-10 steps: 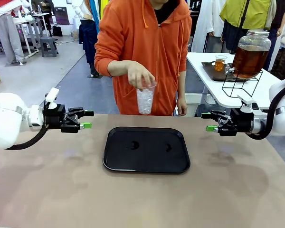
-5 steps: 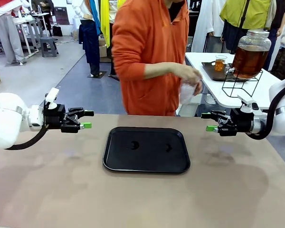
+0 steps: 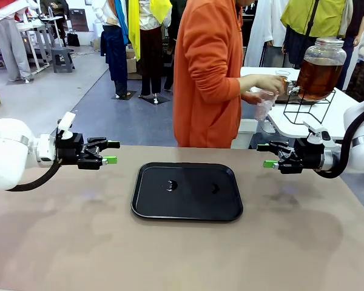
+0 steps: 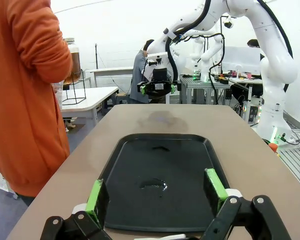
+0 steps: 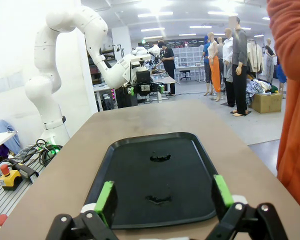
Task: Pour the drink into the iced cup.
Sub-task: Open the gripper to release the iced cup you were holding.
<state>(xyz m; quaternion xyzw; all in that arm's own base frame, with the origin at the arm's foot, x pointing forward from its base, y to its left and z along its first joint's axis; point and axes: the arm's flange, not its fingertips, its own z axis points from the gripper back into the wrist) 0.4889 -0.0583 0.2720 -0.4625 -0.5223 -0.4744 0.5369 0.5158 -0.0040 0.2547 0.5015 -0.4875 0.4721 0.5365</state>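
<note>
Meanwhile, left gripper [image 3: 111, 153] and right gripper [image 3: 264, 155] hovering at opposite sides of the matte brown table [image 3: 60, 242], green-padded fingers [image 4: 95, 196] spread apart, clasping nothing, touching nothing. Between them, flat on the table, a black rounded-rectangle tray [image 3: 187, 191], glossy, with raised rim and two small wet patches; bare tabletop open all round it. Beyond the far edge, a person in an orange hooded top [image 3: 206, 73] turned sideways, holding a clear plastic iced cup [image 3: 264, 103] near the spigot of a large glass jar [image 3: 320, 68] of amber drink [image 3: 315, 79] on a black wire stand [image 3: 307, 107] upon a white side table [image 3: 303, 124]
</note>
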